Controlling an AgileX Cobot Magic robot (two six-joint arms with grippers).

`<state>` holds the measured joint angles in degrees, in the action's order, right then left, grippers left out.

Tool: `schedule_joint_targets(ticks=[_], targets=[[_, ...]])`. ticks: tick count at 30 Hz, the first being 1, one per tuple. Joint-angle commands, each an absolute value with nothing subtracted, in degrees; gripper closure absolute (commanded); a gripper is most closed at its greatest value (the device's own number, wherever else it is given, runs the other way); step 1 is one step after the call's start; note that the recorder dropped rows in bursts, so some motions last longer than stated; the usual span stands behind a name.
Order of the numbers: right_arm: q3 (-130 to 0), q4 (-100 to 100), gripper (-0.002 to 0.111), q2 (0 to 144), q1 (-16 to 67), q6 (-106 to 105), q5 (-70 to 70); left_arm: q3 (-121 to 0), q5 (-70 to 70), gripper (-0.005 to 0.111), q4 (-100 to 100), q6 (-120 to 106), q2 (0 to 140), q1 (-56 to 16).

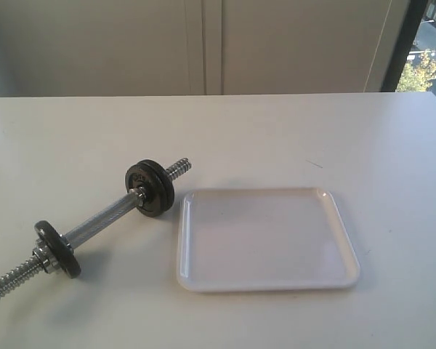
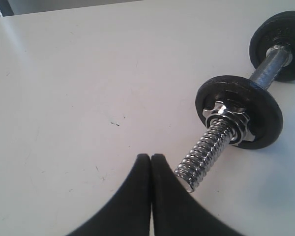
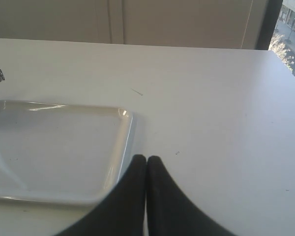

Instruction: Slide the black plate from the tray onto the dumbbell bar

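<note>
The white tray (image 1: 267,240) lies on the table with nothing in it; its corner (image 3: 64,147) also shows in the right wrist view. The chrome dumbbell bar (image 1: 102,222) lies slanted to the tray's left. Two dark discs (image 1: 151,187) sit pressed together on the bar near its far threaded end. The outer one (image 1: 164,193), on the tray side, looks like the black plate. A third disc (image 1: 58,249) with a chrome nut (image 2: 229,118) sits near the bar's near end. My left gripper (image 2: 151,156) is shut and empty beside the near threaded tip (image 2: 199,164). My right gripper (image 3: 146,158) is shut and empty by the tray's corner.
The white table (image 1: 312,138) runs back to a pale wall. A window strip (image 1: 425,65) shows at the far right. Neither arm appears in the exterior view.
</note>
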<state>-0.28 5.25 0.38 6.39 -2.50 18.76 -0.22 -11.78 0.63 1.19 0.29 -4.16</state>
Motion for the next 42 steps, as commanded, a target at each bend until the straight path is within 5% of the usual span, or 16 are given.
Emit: schedule_joint_targets(ticks=[1, 42], targets=[[0.0, 5.0, 0.108, 0.0, 6.2, -2.2, 18.0, 0.0, -11.6, 0.107, 1.2, 1.2, 0.0, -4.1], [0.0, 5.5, 0.108, 0.0, 6.2, -1.2, 18.0, 0.0, -11.6, 0.107, 1.2, 1.2, 0.0, -4.1]])
